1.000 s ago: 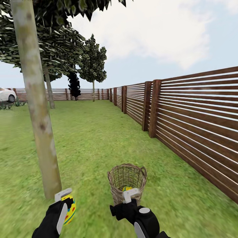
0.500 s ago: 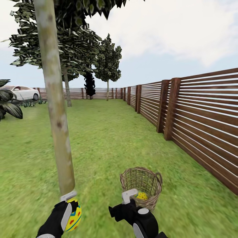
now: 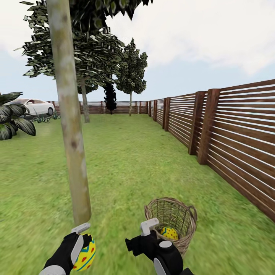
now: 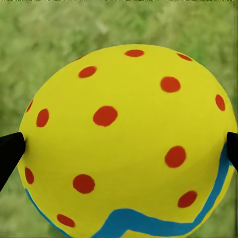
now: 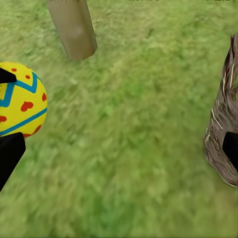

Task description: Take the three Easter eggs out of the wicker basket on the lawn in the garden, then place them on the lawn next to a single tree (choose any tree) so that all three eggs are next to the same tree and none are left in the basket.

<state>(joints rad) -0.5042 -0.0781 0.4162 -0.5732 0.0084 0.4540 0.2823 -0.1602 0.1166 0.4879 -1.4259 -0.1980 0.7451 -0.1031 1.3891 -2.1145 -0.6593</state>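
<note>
Beside the pale beige-grey mottled tree trunk [image 3: 72,130], on short green lawn [image 3: 126,160]: one egg in hand, one in the basket.

No writing or brand shows anywhere. The left gripper [image 3: 82,244] is clamped on a yellow Easter egg with red dots and a blue-edged zigzag band [image 3: 85,255], held just at the trunk's foot. To the trunk's right stands the round brown wicker basket [image 3: 187,221], holding one matching egg [image 3: 169,232]. The right gripper [image 3: 149,226], fingers spread with nothing between them, hovers by the basket's rim, trunk-side.
</note>
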